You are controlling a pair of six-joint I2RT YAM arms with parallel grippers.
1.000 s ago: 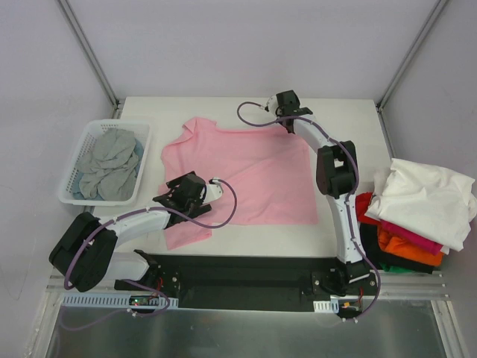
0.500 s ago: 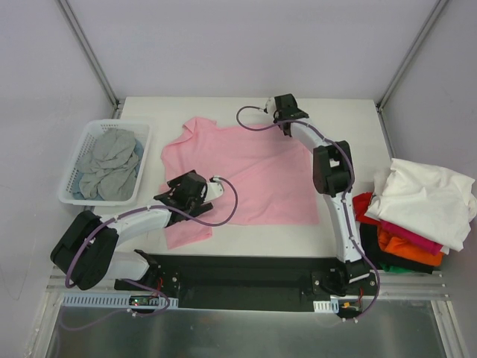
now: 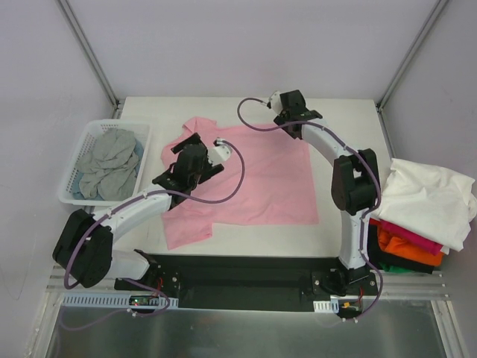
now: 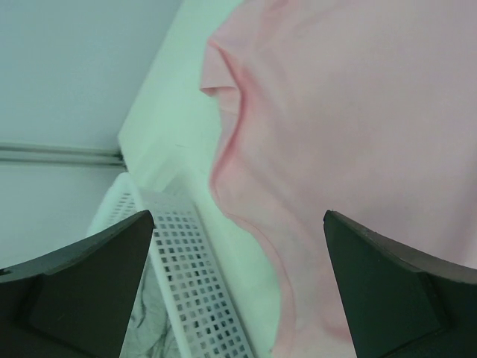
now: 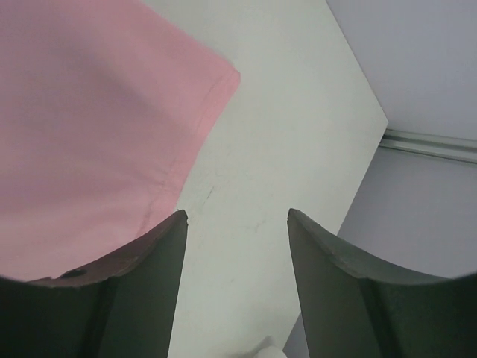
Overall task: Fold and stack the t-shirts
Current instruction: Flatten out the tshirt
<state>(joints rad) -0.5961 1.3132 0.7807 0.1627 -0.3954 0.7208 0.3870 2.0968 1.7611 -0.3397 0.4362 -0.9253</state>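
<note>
Pink t-shirt [image 3: 257, 179]: spread flat, bench [image 3: 346, 119] centre.
Left hand [image 4: 238, 220]: arm stretched toward 1 o'clock, above the shirt's collar side; fingers wide, empty.
Right hand [image 5: 237, 216]: arm reaching to 12 o'clock, above the shirt's far corner; fingers parted, holding nothing.

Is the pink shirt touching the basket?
Apart. The top view shows a strip of table between the pink shirt and the basket; the left wrist view agrees.

Bright, even, diffuse overhead light, faint shadows on the counter [image 3: 261, 240]; top view sharp, wrist views softer with dark, blurred end effector fingers [image 4: 82, 291] at lower corners.
</note>
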